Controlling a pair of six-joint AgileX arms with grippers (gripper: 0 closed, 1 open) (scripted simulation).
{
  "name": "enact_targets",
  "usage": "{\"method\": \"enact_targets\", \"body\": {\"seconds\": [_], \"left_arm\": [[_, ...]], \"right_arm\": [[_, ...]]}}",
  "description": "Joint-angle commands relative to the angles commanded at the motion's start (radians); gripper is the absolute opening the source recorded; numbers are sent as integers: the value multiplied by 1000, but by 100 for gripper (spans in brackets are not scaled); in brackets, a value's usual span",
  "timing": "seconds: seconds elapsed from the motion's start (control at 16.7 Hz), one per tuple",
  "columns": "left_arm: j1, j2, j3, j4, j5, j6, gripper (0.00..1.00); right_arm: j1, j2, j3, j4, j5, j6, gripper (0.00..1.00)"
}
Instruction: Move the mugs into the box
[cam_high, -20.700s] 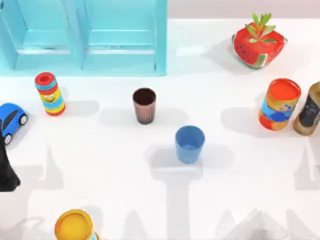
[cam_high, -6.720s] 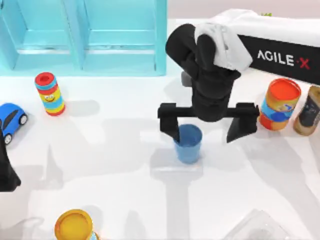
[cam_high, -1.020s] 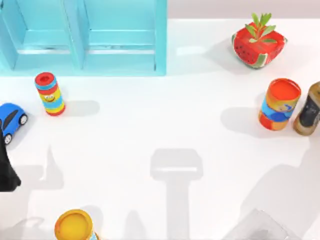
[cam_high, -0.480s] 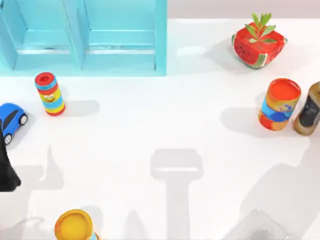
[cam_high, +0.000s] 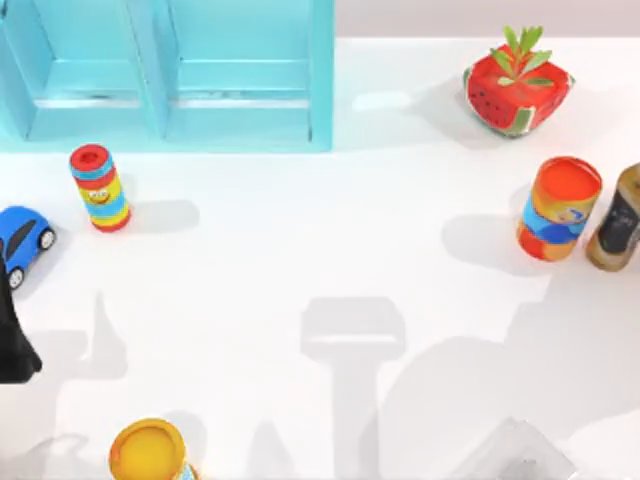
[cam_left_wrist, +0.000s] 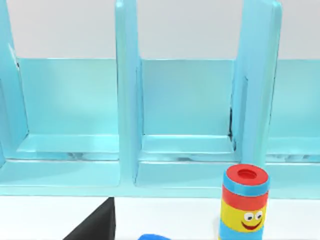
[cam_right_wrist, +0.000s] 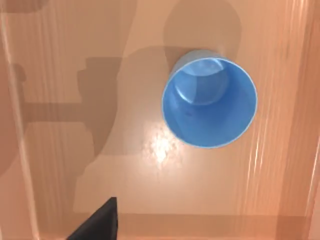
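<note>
The white surface (cam_high: 300, 260) carries a turquoise shelf unit (cam_high: 170, 75) along its far left and a striped smiley cylinder (cam_high: 99, 187) before it. The blue mug (cam_right_wrist: 209, 102) stands upright on a tan wooden floor (cam_right_wrist: 125, 190), its long axis vertical and mouth open upward, apart from any wall. Whether either claw is spread or closed, I cannot tell; the left arm (cam_high: 12, 340) sits parked at the left edge.

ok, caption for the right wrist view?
Blue mug standing upright on the brown wooden box floor, seen from directly above.
</note>
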Motion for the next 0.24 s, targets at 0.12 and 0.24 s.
{"method": "enact_targets", "body": {"seconds": [0.12,0.24], "left_arm": [[0,0,0,0,0,0,100],[0,0,0,0,0,0,100]], "right_arm": [[1,4,64,-63,-2,0,100],[1,4,85,-84,-2,1,100]]}}
